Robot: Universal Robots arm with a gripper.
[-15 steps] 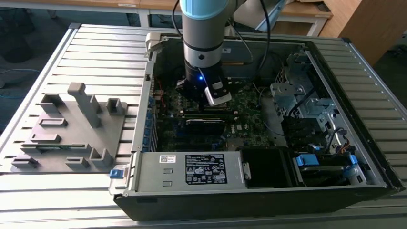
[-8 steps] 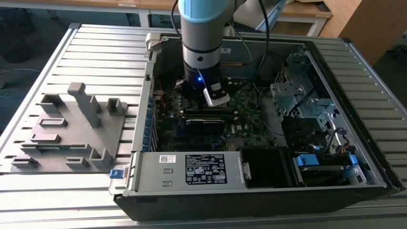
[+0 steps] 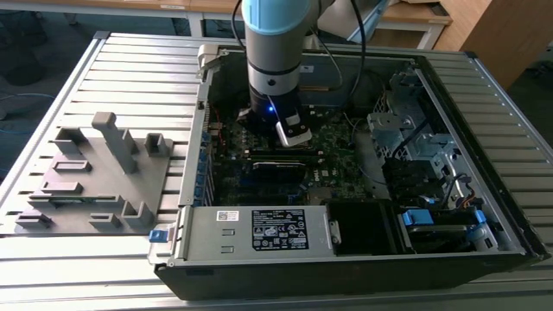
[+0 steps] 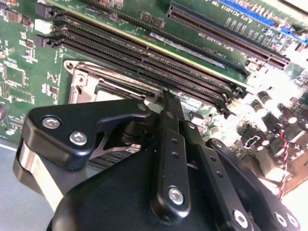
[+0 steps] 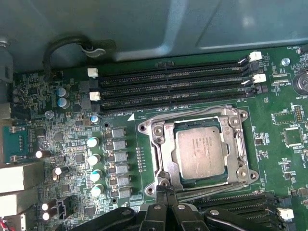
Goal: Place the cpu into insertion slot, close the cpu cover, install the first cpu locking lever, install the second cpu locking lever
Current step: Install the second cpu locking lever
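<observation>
Just ahead of the gripper, whose two black fingers are pressed together with nothing between them, the cpu already lies flat in the insertion slot, its dull silver top showing through the square window of the cpu cover, which appears folded down around it. Working across the first wrist view from the far side of the fingertips, a row of silver-topped capacitors stands well apart from the socket, then comes the socket frame directly beyond the tips, and past it the green motherboard. Beyond the socket run the long black memory slots. A thin metal locking lever seems to lie along the socket edge nearest the fingers, almost touching them. In the second wrist view the closed fingers point towards the memory slots beside that same socket edge. The chip is judged light, stiff and fragile, best held by its edges and never by the underside; the cover is thin sheet metal, rigid but easily bent; the lever is springy wire, to be pressed near its free end. In the exterior view the arm reaches into the open computer case.
</observation>
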